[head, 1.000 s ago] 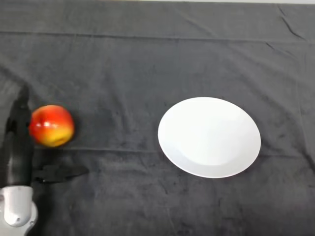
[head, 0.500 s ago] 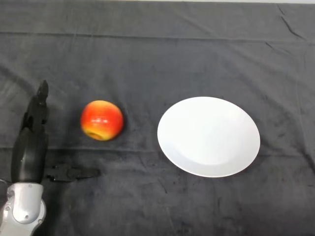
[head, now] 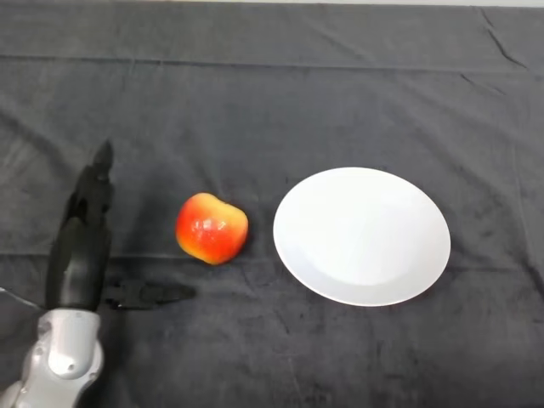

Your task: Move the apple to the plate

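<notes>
The apple (head: pixel 212 228) lies on the dark tabletop (head: pixel 272 93) left of centre, just beside the white plate (head: pixel 361 235) but not on it. At lower left, the hand (head: pixel 83 246) is open, fingers straight, apart from the apple.

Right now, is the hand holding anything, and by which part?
Nothing is held. The left hand is open, apart from the apple, which lies on the cloth beside the plate.

Arm (head: pixel 59 365) cut by lower-left edge

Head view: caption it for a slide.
Open left hand beside the apple, just short of the white plate.
</notes>
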Motion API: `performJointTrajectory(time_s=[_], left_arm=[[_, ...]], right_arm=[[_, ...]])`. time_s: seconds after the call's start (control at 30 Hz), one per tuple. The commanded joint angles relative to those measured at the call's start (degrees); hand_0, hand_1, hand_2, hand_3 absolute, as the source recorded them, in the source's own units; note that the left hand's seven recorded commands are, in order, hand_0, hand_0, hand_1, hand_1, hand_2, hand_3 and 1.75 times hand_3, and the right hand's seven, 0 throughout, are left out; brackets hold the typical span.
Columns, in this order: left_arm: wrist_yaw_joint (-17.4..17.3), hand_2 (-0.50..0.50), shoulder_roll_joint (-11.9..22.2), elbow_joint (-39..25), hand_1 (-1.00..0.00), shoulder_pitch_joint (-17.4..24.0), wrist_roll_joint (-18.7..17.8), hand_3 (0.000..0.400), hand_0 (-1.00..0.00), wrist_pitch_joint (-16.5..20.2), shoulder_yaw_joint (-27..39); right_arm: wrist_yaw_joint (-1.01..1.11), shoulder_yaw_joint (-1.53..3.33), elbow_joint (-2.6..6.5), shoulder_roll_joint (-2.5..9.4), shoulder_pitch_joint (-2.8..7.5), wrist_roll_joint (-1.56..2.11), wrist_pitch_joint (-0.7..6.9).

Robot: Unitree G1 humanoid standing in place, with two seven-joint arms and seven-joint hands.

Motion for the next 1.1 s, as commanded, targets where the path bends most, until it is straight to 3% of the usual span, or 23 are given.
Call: performJointTrajectory(time_s=[0.03, 0.8, 0.83, 0.87, 1.1], left_arm=[[0.6, 0.00, -0.9, -1.2, 0.00, -1.8, 0.5, 0.000, 0.00, 1.4, -2.5], [2.1, -0.01, -3.8, 2.1, 0.00, -6.8, -4.1, 0.005, -0.01, 4.1, -15.3], [2.0, -0.19, -3.8, 2.2, -0.63, -7.0, -4.4, 0.400, -1.00, 4.1, -15.7], [2.0, 0.00, -3.7, 2.2, -1.00, -7.2, -4.6, 0.400, -1.00, 4.2, -16.0], [2.5, 0.00, -3.2, 1.7, -1.00, -7.4, -5.3, 0.400, -1.00, 4.4, -18.2]], right_arm=[[0.01, -0.51, -0.41, -2.03, 0.35, -0.23, -0.11], [-0.05, -0.50, -0.46, -2.02, 0.37, -0.22, -0.09], [-0.05, -0.50, -0.45, -2.02, 0.37, -0.22, -0.09], [-0.05, -0.50, -0.45, -2.02, 0.37, -0.22, -0.09], [-0.04, -0.50, -0.43, -2.03, 0.36, -0.20, -0.09]])
